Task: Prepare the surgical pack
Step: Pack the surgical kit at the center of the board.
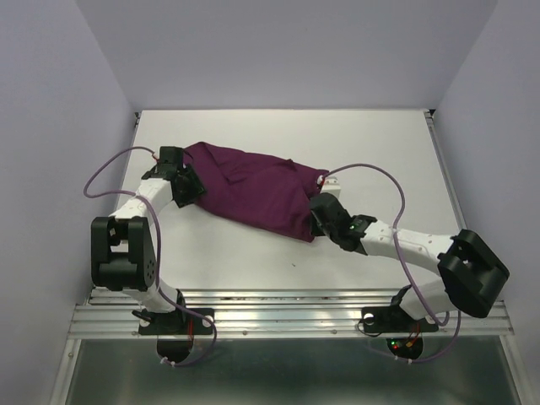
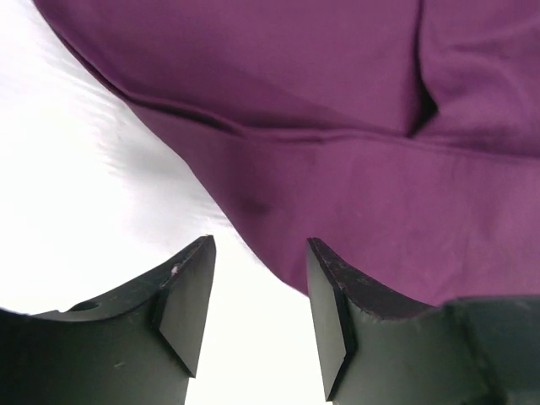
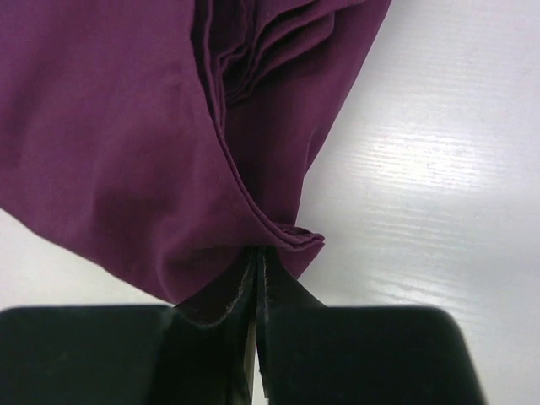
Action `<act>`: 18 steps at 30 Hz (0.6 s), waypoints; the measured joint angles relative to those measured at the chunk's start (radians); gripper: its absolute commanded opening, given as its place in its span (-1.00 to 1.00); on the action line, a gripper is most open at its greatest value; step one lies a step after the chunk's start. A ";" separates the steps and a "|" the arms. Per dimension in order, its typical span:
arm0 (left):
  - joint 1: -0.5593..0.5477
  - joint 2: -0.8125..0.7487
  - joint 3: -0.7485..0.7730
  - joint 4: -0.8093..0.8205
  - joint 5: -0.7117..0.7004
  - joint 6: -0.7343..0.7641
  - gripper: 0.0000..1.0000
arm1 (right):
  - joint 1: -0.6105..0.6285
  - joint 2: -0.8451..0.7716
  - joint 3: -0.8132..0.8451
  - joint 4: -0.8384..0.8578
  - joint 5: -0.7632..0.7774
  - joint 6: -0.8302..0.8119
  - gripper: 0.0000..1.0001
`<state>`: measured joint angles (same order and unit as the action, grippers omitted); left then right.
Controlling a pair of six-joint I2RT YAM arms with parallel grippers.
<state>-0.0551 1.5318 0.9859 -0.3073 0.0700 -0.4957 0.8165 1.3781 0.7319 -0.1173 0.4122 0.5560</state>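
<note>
A purple cloth lies bunched across the middle of a white table, between my two grippers. My right gripper is pressed together on a folded corner at the cloth's right end. My left gripper is spread and holds nothing at the cloth's left end. The cloth's edge runs just ahead of its fingertips, and bare table shows in the gap.
</note>
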 measured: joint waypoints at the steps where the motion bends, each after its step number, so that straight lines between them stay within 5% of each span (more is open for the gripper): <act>1: 0.009 0.016 0.011 -0.003 0.000 -0.001 0.29 | -0.003 0.009 0.006 0.002 0.003 -0.005 -0.88; 4: 0.023 0.069 0.054 -0.005 0.002 0.000 0.38 | -0.021 0.047 0.035 0.001 -0.005 -0.033 -0.71; 11: 0.023 0.138 0.101 -0.005 0.008 0.002 0.34 | -0.152 0.109 0.140 0.001 -0.151 -0.067 -0.70; 18: 0.023 0.169 0.109 -0.010 0.009 0.018 0.28 | -0.154 0.091 0.153 -0.035 -0.199 -0.071 -0.64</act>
<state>-0.0326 1.7008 1.0954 -0.3172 0.0792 -0.4782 0.6624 1.4693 0.8848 -0.1520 0.2134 0.4854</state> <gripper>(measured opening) 0.643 0.161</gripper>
